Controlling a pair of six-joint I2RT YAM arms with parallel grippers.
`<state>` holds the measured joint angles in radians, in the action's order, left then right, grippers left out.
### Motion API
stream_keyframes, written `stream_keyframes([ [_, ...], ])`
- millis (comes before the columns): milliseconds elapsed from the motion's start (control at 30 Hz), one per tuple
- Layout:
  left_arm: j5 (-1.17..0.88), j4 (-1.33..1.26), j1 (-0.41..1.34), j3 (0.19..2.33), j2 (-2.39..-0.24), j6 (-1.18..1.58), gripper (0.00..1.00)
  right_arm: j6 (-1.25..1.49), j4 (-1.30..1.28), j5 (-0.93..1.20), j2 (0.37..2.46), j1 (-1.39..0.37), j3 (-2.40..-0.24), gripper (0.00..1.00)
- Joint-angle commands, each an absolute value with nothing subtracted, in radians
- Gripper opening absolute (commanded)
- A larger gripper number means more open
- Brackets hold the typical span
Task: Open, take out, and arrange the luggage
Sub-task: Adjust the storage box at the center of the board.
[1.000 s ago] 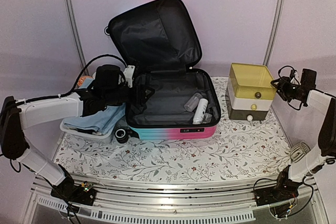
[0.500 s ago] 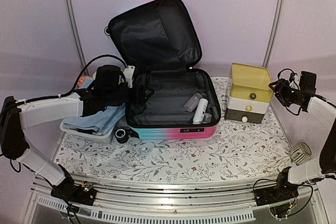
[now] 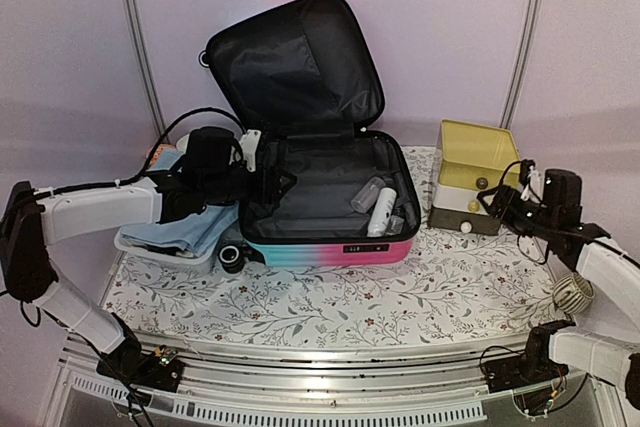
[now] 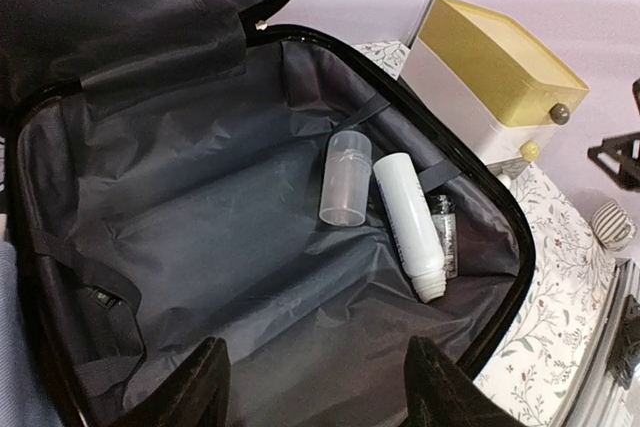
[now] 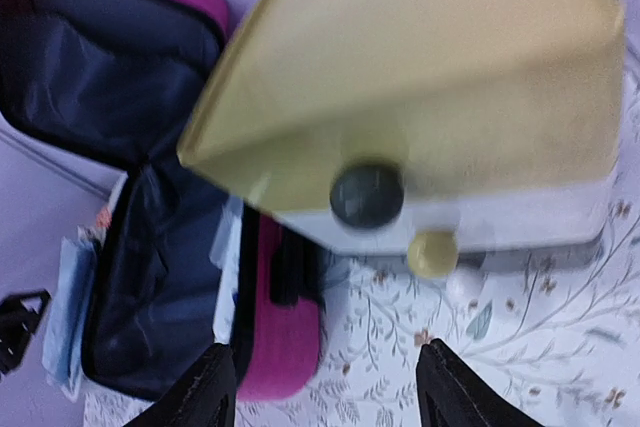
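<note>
Found luggage (image 3: 330, 249) open at table centre, lid raised toward 12 o'clock. Judged take-out step in hand, with bottles (image 4: 410, 222) lying at its 3 o'clock side. Noted left gripper (image 4: 315, 377) spread and empty at the 9 o'clock rim. Called next for a right-gripper reach to the box, then a pinch. Noted right gripper (image 5: 322, 372) spread, empty, facing box (image 3: 475, 172) at 3 o'clock. Read no legible writing.
</note>
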<state>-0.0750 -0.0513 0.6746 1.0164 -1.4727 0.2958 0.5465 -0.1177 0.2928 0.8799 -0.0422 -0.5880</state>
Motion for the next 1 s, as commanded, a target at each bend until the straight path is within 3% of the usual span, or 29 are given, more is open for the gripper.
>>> stream_keyframes([
  [0,-0.085,-0.046,0.695,1.033,-1.486,0.293,0.62,0.522,-0.036,0.114,0.847,-0.223,-0.475,0.64],
  [200,-0.08,-0.047,0.699,1.037,-1.491,0.296,0.62,0.692,0.225,0.195,0.816,-0.301,-0.251,0.67],
  [300,-0.083,-0.054,0.703,1.03,-1.487,0.3,0.62,0.792,0.312,0.172,0.818,-0.301,-0.174,0.78],
  [400,-0.084,-0.059,0.706,1.021,-1.48,0.3,0.62,0.83,0.335,0.113,0.829,-0.299,-0.158,0.82],
  [533,-0.074,-0.06,0.707,1.012,-1.473,0.293,0.62,0.933,0.333,-0.025,0.857,-0.298,-0.148,0.82],
  [633,-0.073,-0.07,0.707,1.0,-1.471,0.293,0.62,1.068,0.445,-0.089,0.883,-0.281,-0.075,0.74],
  [800,-0.074,-0.078,0.707,0.993,-1.476,0.296,0.62,1.077,0.77,0.09,0.932,-0.165,0.021,0.79],
  [900,-0.077,-0.086,0.707,0.99,-1.483,0.296,0.62,1.069,0.899,0.255,1.119,-0.096,-0.043,0.8],
  [967,-0.084,-0.092,0.707,0.991,-1.489,0.297,0.62,1.092,1.086,0.343,1.273,-0.065,-0.056,0.76],
])
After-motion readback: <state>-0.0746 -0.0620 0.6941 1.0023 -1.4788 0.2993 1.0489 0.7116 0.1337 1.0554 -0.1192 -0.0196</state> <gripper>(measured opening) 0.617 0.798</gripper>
